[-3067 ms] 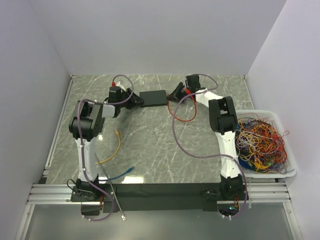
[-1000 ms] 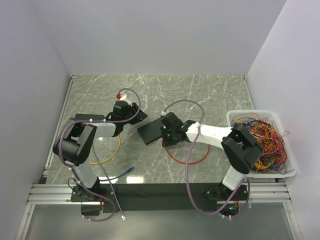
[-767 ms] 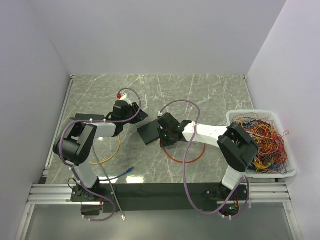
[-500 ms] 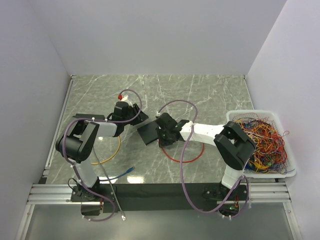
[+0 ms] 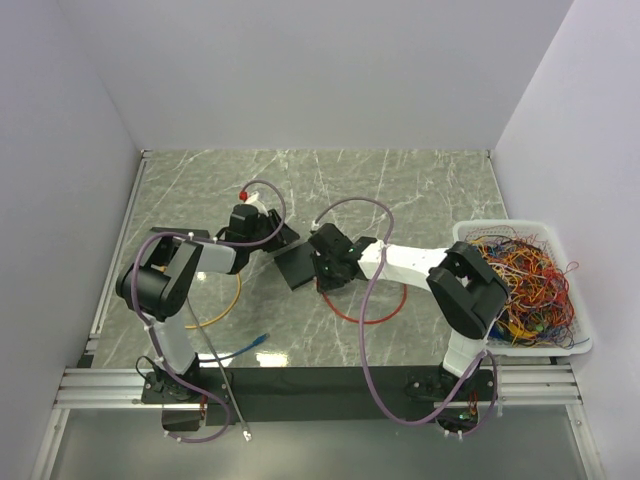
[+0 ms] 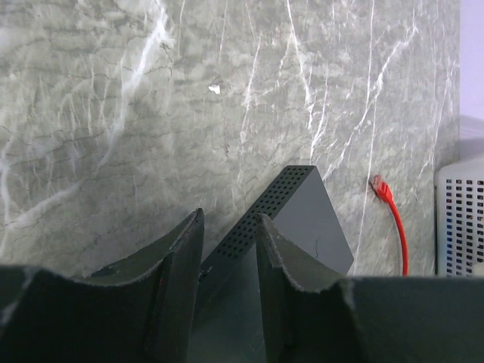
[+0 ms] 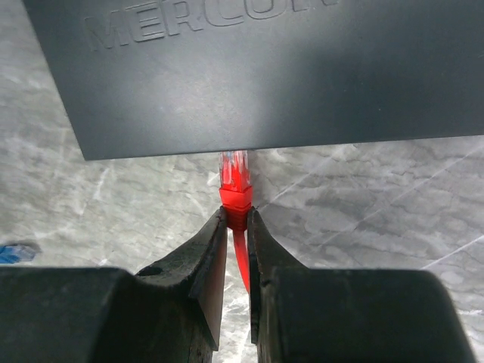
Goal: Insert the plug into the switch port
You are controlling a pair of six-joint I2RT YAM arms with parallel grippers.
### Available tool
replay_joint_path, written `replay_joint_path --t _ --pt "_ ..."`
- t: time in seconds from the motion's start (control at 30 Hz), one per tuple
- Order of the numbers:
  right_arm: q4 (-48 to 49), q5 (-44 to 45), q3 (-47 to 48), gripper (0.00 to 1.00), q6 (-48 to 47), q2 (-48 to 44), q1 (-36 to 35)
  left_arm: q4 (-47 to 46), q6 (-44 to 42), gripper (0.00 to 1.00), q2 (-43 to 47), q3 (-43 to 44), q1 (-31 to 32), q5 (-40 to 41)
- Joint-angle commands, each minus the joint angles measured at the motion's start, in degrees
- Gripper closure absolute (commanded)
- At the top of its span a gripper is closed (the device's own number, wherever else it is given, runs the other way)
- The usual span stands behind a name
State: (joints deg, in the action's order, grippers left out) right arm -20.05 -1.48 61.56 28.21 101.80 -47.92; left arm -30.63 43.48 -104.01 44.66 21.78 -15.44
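While the right pincer (image 7: 236,215) is closed almost completely on the red plug (image 7: 235,181), its two fingers clamp the plug's rear body from either side. The plug's clear tip points straight ahead of them. That tip meets the near edge of the black switch (image 7: 265,68), which fills the view just beyond the fingertips. The port itself is hidden under that edge, so it cannot be told whether the plug is seated. Behind the pincer, the red cable (image 5: 365,318) trails back between the fingers and lies in a loop on the marble surface (image 5: 400,190).

At the other side of the switch, the left pincer (image 6: 229,227) stands partly closed with a corner of the housing filling the gap between its fingers. It is not gripping the switch yet. The perforated side wall of the switch (image 6: 310,219) runs away ahead and to the right of this pincer. Seen from above, the two pincers face each other with the switch between them.
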Motion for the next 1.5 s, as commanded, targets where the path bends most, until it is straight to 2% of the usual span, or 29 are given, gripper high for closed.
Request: replay_joint_path --t 0.0,0.33,0.87,1.47 --pt "-0.16 1.39 3.39 1.0 -0.35 0.24 -0.42 -3.64 -1.47 0.6 -0.5 0.69 0.19 -2.13" --pt "-0.16 2.79 4.97 1.0 -0.7 2.44 -0.42 -5.23 -1.82 0.61 -1.29 0.51 0.37 -4.07" --pt "1.15 2.35 5.68 1.0 -0.52 0.25 -0.07 -9.71 -4.11 0.61 -3.66 0.25 0.28 -9.78" --pt "3.79 2.0 5.77 1.0 1.67 0.68 1.78 -9.27 -4.81 0.62 -5.24 0.95 1.07 -10.22"
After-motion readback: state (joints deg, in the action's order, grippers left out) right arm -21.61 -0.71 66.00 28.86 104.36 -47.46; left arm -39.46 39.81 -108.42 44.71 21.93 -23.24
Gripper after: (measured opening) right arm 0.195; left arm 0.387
